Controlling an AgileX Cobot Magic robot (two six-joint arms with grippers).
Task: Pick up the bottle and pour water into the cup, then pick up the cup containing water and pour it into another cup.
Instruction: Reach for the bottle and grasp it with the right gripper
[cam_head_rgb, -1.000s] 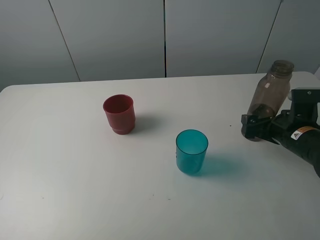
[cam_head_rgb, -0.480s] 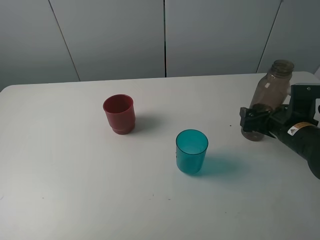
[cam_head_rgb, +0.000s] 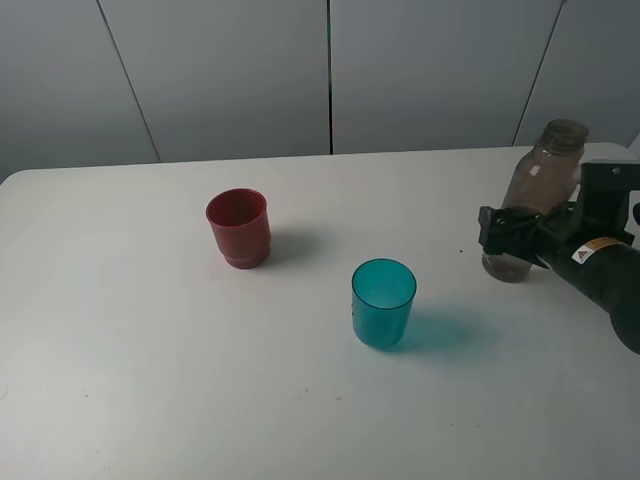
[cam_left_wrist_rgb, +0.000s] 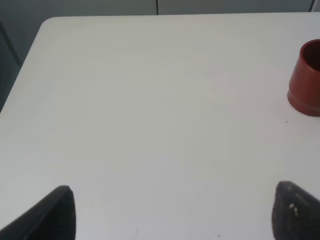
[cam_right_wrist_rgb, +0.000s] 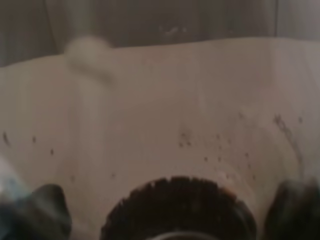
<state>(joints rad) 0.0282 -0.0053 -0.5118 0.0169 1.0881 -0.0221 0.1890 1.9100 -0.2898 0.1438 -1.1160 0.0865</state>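
Your right gripper (cam_head_rgb: 505, 238) has its jaws still open around the lower body of the bottle (cam_head_rgb: 540, 175), out by the right edge of the counter (cam_head_rgb: 150, 380). The bottle is upright with its open neck pointing up, and its base looks to be down at the counter, though I can't say for sure it's touching. It's smoky and see-through, but I can't make out any water level in it. The right wrist view is no help there: it's just a hazy stretch of counter, with a dark round shape low between the two finger pads.

The cup (cam_head_rgb: 383, 302), the teal one, stands upright near the middle of the counter, well apart from the bottle and to its left in the high view. I can't tell if anything's in it. The red one, another cup (cam_head_rgb: 238, 228), stands upright further left and further back, clear of the teal one, and its inside is too dark to read.

Your left gripper (cam_left_wrist_rgb: 175, 212) hangs over bare counter with its jaws wide apart and nothing between them. The red cup sits off at the edge of its wrist view.
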